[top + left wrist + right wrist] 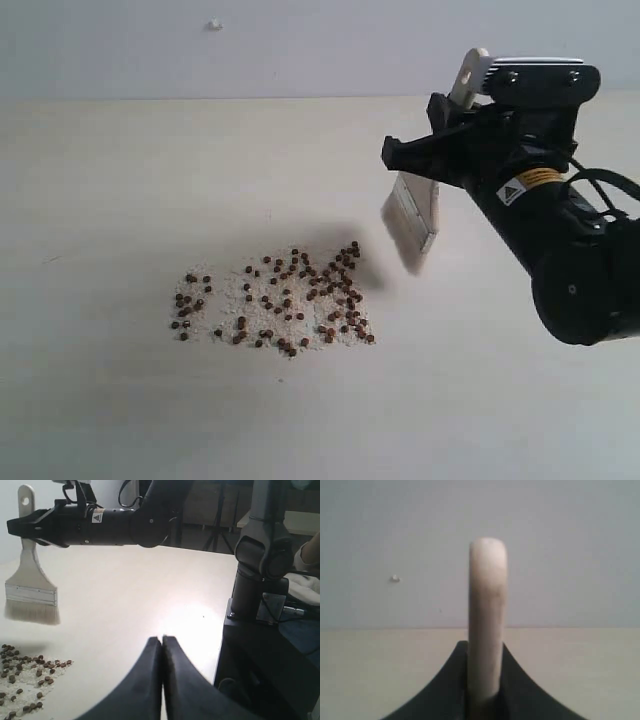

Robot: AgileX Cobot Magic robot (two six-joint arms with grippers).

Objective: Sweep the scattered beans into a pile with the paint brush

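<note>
The reddish-brown beans lie spread over whitish crumbs in a wide loose patch on the pale table; some beans show in the left wrist view too. My right gripper is shut on the handle of the paint brush, which hangs bristles down in the air just right of the patch, above the table. The same paint brush appears in the left wrist view, and its handle stands between the right fingers. My left gripper is shut and holds nothing, away from the beans.
The right arm's black base and column stand at the table's edge. A small white speck marks the wall behind the table.
</note>
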